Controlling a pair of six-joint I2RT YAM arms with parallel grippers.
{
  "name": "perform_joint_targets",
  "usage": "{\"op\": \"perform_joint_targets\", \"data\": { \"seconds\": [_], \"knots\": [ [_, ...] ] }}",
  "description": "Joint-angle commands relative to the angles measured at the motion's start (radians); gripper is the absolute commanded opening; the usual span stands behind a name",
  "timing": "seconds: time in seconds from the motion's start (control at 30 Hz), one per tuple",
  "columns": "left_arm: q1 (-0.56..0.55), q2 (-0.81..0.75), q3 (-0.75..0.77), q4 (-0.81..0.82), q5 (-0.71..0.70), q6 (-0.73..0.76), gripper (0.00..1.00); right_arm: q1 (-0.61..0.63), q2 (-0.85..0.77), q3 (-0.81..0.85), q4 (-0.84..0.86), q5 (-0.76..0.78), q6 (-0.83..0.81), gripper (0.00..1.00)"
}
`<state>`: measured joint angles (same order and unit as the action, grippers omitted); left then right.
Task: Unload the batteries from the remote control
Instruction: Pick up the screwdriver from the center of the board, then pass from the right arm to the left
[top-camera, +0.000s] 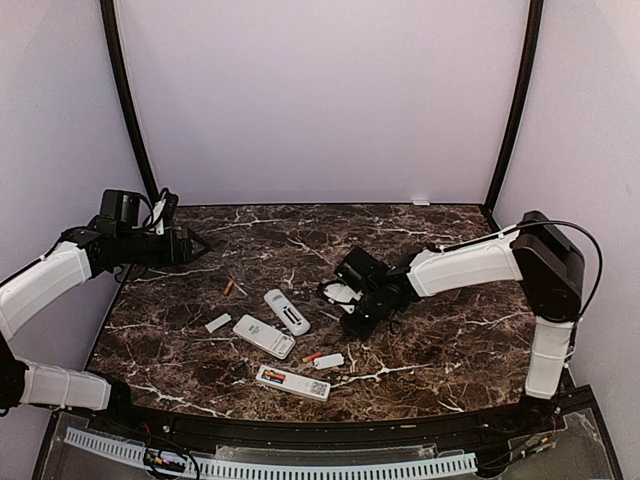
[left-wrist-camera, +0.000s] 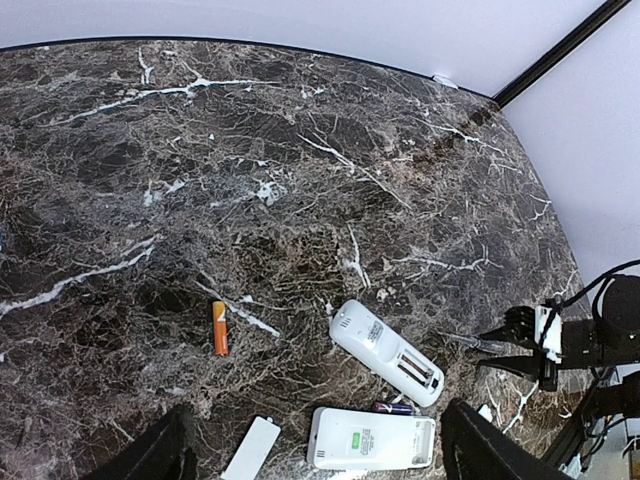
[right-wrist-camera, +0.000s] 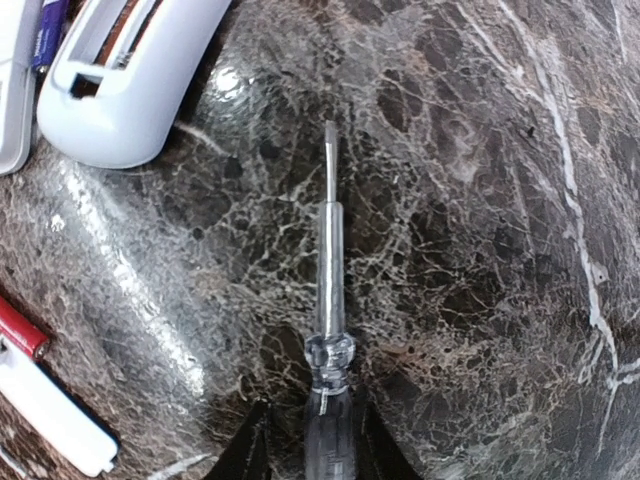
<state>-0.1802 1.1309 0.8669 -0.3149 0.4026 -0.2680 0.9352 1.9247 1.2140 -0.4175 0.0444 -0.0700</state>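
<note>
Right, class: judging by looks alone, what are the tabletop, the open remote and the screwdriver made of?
The tabletop: dark brown stone-look with white veins, glossy; marble or laminate, can't tell. The open remote: white, smooth moulded shell, likely plastic. The screwdriver: shiny grey shaft, likely metal; see-through handle, probably clear plastic.

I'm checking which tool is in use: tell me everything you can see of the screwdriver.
The screwdriver is slim, with a clear plastic handle and a thin metal shaft ending in a flat tip. The right gripper pinches its handle, so the shaft sticks straight out ahead of it, over the dark marble table. The tip is clear of the white remote control; whether it touches the tabletop cannot be told.
</note>
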Motion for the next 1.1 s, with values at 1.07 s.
{"op": "perform_joint_targets", "data": {
  "seconds": [1.07],
  "knots": [
    [-0.335,0.093,-0.045,0.280,0.552,-0.037,0.82,0.047,-0.262,0.114,0.069,-0.634,0.205,0.00]
  ]
}}
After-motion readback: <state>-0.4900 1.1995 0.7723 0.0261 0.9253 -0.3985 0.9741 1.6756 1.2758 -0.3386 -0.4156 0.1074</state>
